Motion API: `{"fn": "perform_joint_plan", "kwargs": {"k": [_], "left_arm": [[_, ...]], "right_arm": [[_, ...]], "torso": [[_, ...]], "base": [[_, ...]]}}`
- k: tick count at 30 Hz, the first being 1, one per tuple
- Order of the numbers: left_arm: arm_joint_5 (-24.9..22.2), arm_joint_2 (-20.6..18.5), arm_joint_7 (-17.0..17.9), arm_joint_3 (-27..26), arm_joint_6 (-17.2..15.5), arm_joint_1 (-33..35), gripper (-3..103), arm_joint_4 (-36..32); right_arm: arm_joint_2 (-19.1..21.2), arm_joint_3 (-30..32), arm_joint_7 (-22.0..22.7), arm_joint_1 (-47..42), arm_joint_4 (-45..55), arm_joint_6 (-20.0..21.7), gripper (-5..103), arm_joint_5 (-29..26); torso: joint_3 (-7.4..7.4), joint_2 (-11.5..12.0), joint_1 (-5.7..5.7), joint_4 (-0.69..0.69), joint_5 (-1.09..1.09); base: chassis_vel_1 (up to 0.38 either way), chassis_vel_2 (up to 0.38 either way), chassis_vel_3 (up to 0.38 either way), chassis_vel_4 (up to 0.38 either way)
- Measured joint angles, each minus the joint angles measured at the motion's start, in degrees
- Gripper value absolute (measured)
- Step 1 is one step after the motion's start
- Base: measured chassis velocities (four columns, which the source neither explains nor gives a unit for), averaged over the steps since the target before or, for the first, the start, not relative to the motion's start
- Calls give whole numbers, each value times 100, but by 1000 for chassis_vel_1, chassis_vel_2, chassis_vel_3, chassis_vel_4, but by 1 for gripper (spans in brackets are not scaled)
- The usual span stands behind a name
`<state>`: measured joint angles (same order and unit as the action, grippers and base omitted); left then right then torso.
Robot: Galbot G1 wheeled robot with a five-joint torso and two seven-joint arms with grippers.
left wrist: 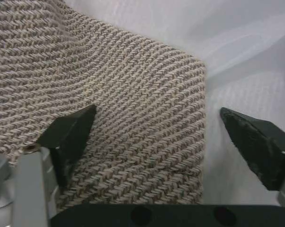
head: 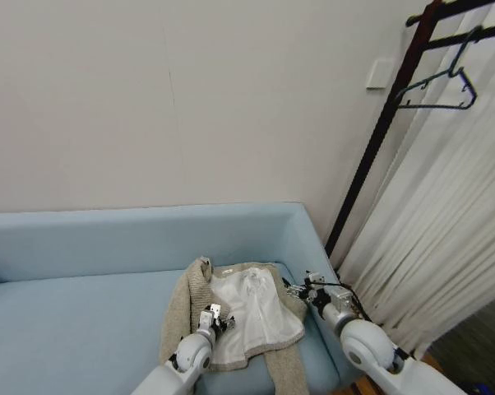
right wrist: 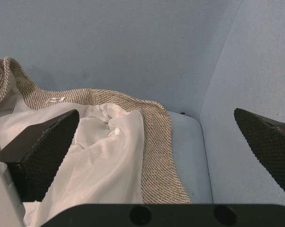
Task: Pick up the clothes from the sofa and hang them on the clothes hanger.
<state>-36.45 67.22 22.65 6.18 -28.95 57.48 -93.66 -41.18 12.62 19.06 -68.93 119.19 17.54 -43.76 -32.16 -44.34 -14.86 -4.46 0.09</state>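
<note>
The left hand (left wrist: 157,113) is held apart low over the jacket (left wrist: 109,71) hem, the right hand (right wrist: 156,113) apart near its right edge, apparently so 2 sides can be gripped.

Right arm (head: 369,347): glossy pale-grey rounded shell, black wrist cables.
Left arm (head: 190,355): matching grey shell.
Fingers (right wrist: 43,151): black wedges, dimpled pads.

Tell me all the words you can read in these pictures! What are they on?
No words can be read anywhere.
Neck label inside the jacket: a pale mark, too small to read.
Wall plate: blank, no writing shows.
</note>
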Motion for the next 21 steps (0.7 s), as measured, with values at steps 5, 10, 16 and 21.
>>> {"fn": "perform_joint_plan", "kwargs": {"k": [5,10,16,21], "left_arm": [[6,-5,-10,-12,7,12,67,-2],[7,-9,-10,-25,8,26,50,-17],[25,-28,72,-25,8,83,28,-125],[26,-223,147,-129,76,189,12,-401]], "right_arm": [[-2,-3,6,-1,-2,-8,100,12],[-1,-8,8,-10,-10,-43,100,28],[20,7,12,-38,-7,-63,100,37],[7,18,13,-41,-3,-80,100,71]], "torso": [[0,0,0,0,0],[0,0,0,0,0],[0,0,0,-1,-1],[0,0,0,-2,-1]], "base": [[0,0,0,0],[0,0,0,0],[0,0,0,0],[0,0,0,0]]}}
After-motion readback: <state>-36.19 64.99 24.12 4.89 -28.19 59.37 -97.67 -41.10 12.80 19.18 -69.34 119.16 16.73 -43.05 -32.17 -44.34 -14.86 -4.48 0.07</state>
